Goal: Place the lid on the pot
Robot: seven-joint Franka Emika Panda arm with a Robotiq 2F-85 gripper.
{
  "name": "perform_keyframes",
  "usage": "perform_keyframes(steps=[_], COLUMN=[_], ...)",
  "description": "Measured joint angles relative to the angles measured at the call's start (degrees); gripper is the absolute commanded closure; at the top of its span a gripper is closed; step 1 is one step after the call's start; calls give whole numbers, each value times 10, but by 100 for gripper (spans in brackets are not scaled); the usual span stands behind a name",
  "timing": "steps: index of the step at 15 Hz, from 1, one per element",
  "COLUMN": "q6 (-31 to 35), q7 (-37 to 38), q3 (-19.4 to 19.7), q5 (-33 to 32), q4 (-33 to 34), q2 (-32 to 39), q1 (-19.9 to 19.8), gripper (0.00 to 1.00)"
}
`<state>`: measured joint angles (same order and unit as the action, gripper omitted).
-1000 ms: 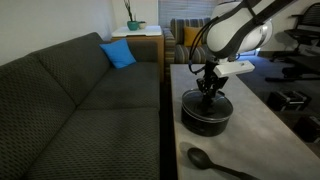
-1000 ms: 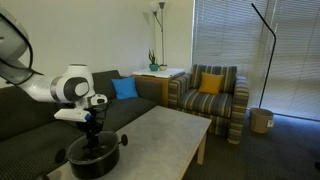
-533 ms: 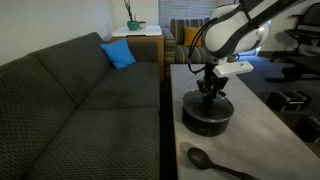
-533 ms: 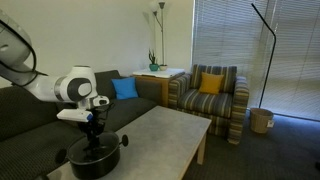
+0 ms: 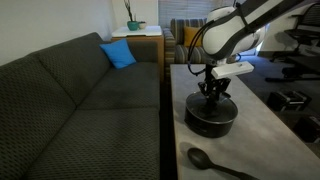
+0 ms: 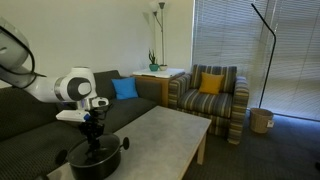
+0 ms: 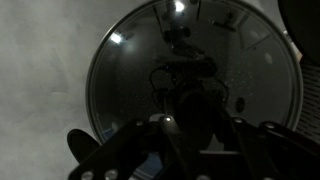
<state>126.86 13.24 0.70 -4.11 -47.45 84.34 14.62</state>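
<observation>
The black pot (image 5: 212, 120) stands on the grey table, and shows in both exterior views (image 6: 97, 164). The glass lid (image 7: 130, 70) with its thin metal rim lies flat over the pot's mouth and fills most of the wrist view. My gripper (image 7: 195, 118) points straight down over the lid's middle, its fingers on either side of the dark centre knob (image 7: 190, 100). The exterior views show the gripper (image 5: 213, 92) (image 6: 93, 138) right above the pot. The pot's inside is hidden under the lid and gripper.
A black plastic spoon (image 5: 200, 158) lies on the table (image 5: 255, 140) in front of the pot. A dark sofa (image 5: 90, 100) runs along the table's side. A striped armchair (image 6: 210, 95) stands beyond the table's far end.
My gripper has shifted a little sideways and down with the lid. The pot under it has shifted slightly the same way.
</observation>
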Motion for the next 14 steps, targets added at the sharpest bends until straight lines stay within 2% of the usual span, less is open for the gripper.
perform_keyframes(steps=[2, 3, 5, 9, 14], q6=[-5, -7, -9, -10, 25], q7=[5, 7, 11, 19, 19], q3=[0, 0, 1, 10, 21], q5=[0, 0, 1, 0, -12], q4=[0, 0, -1, -8, -19], q2=[0, 0, 0, 1, 0], q1=[-1, -1, -2, -3, 1], gripper=[86, 36, 29, 0, 0])
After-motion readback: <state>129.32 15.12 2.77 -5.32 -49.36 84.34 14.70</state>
